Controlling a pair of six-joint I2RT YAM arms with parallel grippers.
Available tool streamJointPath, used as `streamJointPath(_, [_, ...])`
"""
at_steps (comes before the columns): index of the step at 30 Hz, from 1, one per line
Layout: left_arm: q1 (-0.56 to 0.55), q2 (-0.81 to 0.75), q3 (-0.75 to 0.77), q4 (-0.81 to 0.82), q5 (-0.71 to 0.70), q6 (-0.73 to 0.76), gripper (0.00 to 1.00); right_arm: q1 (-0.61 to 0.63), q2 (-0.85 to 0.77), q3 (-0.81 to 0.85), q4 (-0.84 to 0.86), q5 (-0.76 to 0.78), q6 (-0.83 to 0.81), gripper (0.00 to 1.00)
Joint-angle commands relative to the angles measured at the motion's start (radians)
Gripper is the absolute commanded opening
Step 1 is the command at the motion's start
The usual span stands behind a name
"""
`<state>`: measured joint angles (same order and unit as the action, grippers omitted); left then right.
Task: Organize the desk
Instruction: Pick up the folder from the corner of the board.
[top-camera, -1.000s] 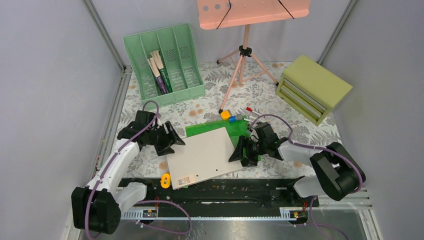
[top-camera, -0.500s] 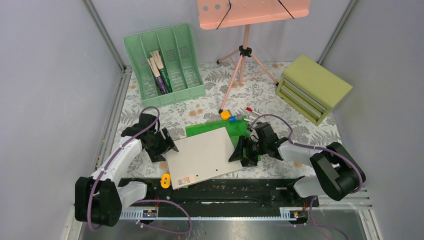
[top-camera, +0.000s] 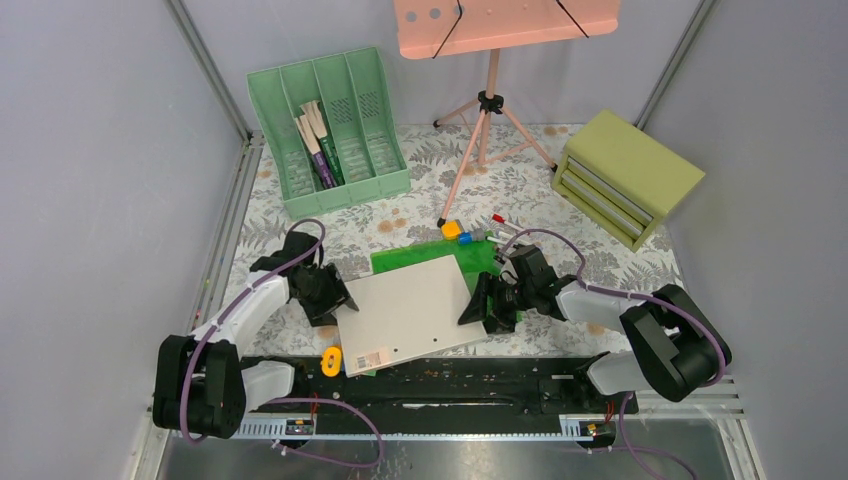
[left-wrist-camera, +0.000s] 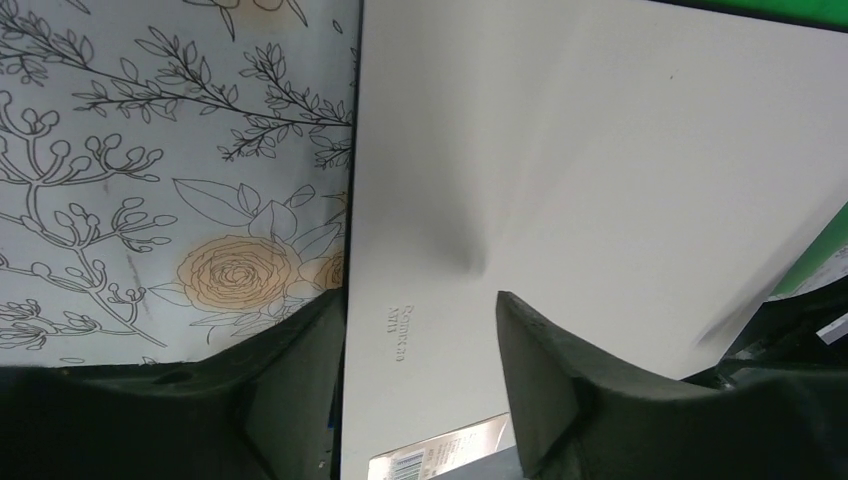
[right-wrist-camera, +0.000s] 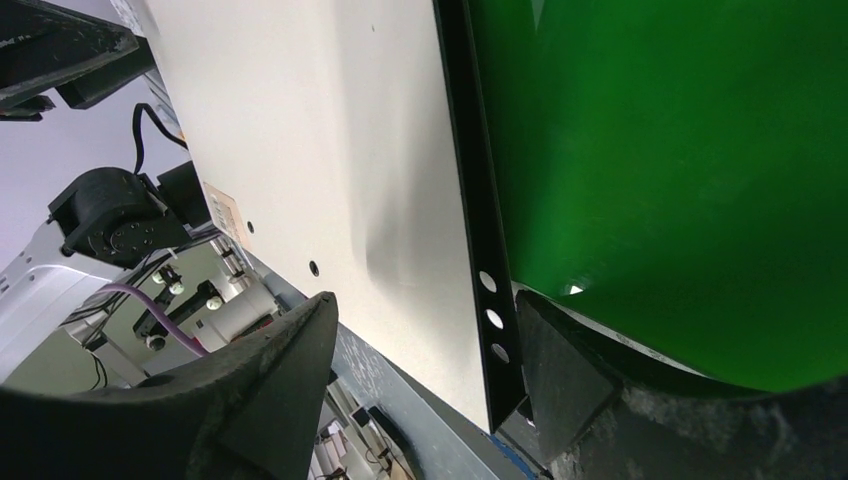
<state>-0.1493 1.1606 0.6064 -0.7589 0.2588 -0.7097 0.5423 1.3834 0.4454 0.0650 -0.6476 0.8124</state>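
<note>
The desk (top-camera: 400, 215) has a pale cloth printed with ferns and orange flowers. A white binder (top-camera: 410, 312) lies near its front edge, overlapping a green folder (top-camera: 470, 255). My left gripper (top-camera: 333, 300) is open at the binder's left edge. One finger sits over the cloth (left-wrist-camera: 150, 150) and the other over the white cover (left-wrist-camera: 600, 150). My right gripper (top-camera: 482, 303) is open at the binder's right side. Its jaws straddle the black punched spine (right-wrist-camera: 480, 250), between the white cover (right-wrist-camera: 320, 130) and the green folder (right-wrist-camera: 680, 180).
A green slotted file rack (top-camera: 330, 130) holding pens stands at the back left. A pink music stand (top-camera: 490, 100) is at the back centre, an olive drawer box (top-camera: 625, 175) at the right. Small coloured blocks (top-camera: 452, 229) and markers (top-camera: 495, 225) lie behind the folder. A yellow ring (top-camera: 330, 360) lies at the front.
My left gripper has moved nearer and in against the binder's left edge, its jaws a little narrower. The right gripper and the binder have stayed put.
</note>
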Motion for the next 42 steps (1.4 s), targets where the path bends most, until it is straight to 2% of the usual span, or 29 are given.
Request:
streamJointPath(1, [-0.003, -0.005, -0.002, 0.057, 0.075, 0.011, 0.54, 0.023, -0.04, 0.037, 0.008, -0.039, 0.006, 0.71])
streamJointPath(11, [-0.005, 0.003, -0.007, 0.075, 0.133, 0.025, 0.38, 0.034, -0.144, 0.09, 0.039, -0.101, 0.068, 0.69])
streamJointPath(17, [-0.006, -0.006, -0.004, 0.075, 0.142, 0.03, 0.37, 0.033, -0.189, 0.088, 0.114, -0.132, 0.136, 0.68])
streamJointPath(20, [-0.005, -0.014, -0.004, 0.074, 0.141, 0.029, 0.37, 0.034, -0.192, 0.073, 0.183, -0.142, 0.188, 0.6])
streamJointPath(24, [-0.007, -0.024, -0.004, 0.074, 0.131, 0.031, 0.37, 0.034, -0.191, 0.085, 0.192, -0.144, 0.203, 0.34])
streamJointPath(27, [-0.004, -0.03, 0.017, 0.057, 0.121, 0.041, 0.38, 0.033, -0.211, 0.111, 0.143, -0.13, 0.177, 0.2])
streamJointPath(30, [-0.006, -0.064, 0.06, 0.022, 0.091, 0.058, 0.39, 0.033, -0.247, 0.15, 0.058, -0.1, 0.133, 0.0])
streamJointPath(42, [-0.005, -0.242, 0.279, -0.078, 0.08, 0.152, 0.48, 0.033, -0.38, 0.329, -0.236, -0.007, -0.013, 0.0])
